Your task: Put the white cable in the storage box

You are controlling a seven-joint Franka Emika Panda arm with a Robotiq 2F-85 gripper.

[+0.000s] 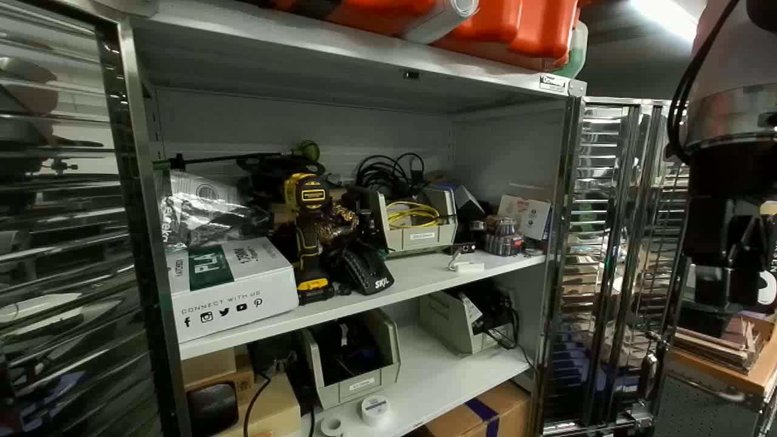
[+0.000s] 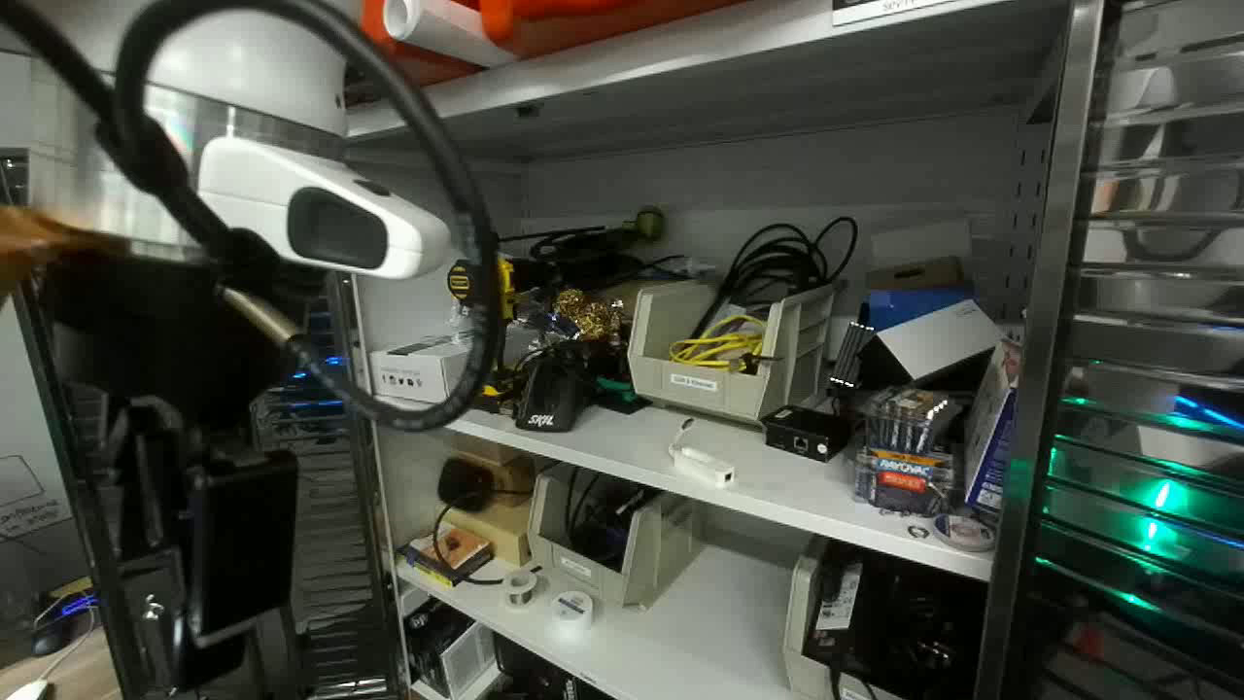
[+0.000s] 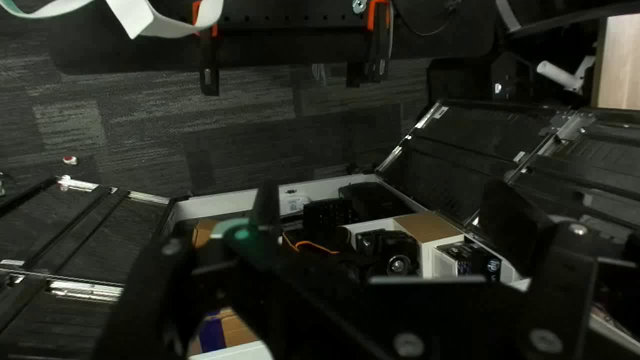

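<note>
The white cable, a short white adapter with a small box end, lies on the middle shelf near its front edge; it shows in both exterior views (image 1: 467, 266) (image 2: 704, 465). The storage box is a grey-beige open bin (image 1: 423, 238) behind it on that shelf, also in an exterior view (image 2: 692, 383). It holds a coiled yellow cable and black cables. My gripper (image 1: 721, 297) hangs in front of the cabinet, well apart from the cable, and also shows in an exterior view (image 2: 209, 603). In the wrist view its fingers (image 3: 385, 210) are spread with nothing between them. The wrist view does not show the cable.
A black box (image 2: 807, 432), a battery pack (image 2: 906, 467) and a black SKIL item (image 2: 549, 389) stand on the same shelf. A drill (image 1: 308, 224) and white PLA box (image 1: 234, 285) are farther along. Open cabinet doors (image 1: 607, 261) flank the shelves. An upper shelf (image 1: 364, 42) overhangs.
</note>
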